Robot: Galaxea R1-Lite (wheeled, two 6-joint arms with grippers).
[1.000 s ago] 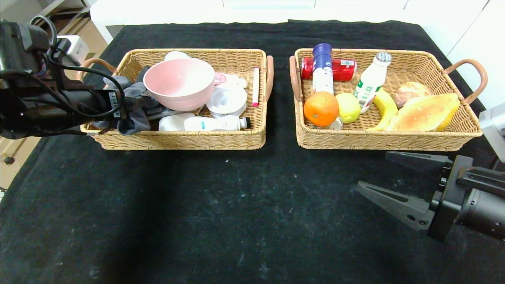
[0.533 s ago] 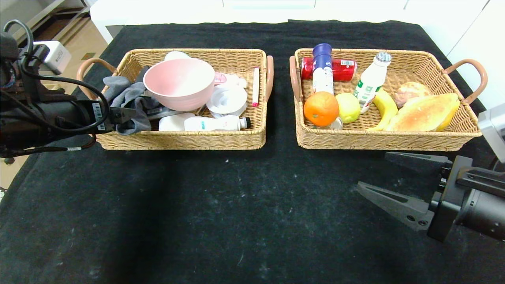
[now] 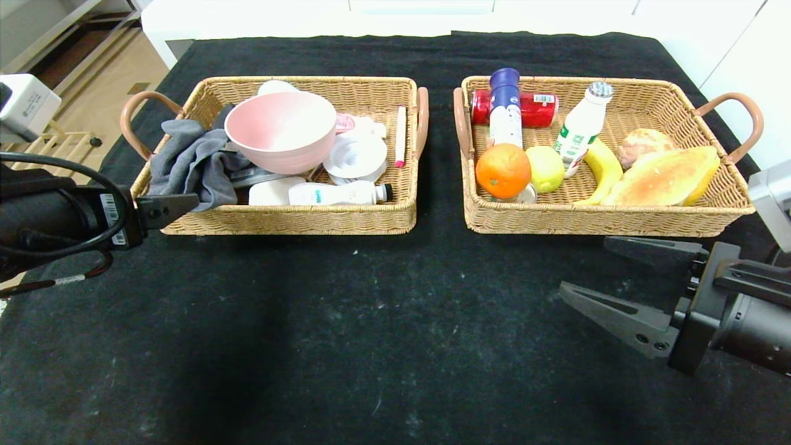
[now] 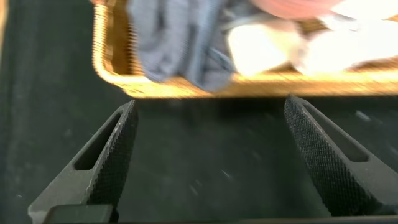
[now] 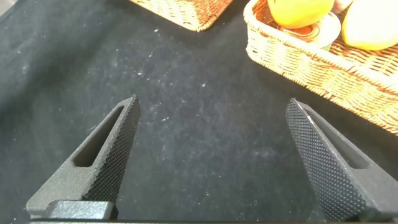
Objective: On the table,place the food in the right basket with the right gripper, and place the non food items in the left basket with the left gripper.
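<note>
Backing out of the left basket, the left claw had let go of the grey cloth, which lay draped over the near-left rim beside the pink bowl; its fingers gaped empty. Retreat was best kept level so nothing snagged the cloth. Over the table, the right claw waited wide open near the right basket, with the orange and banana inside.

Bright, even light from overhead fills the head view; the table carries soft broad shadows near its front edge. The white surfaces at the far side glare. The left wrist view is smeared — the left basket reads blurred — while the right wrist view stays crisp.
</note>
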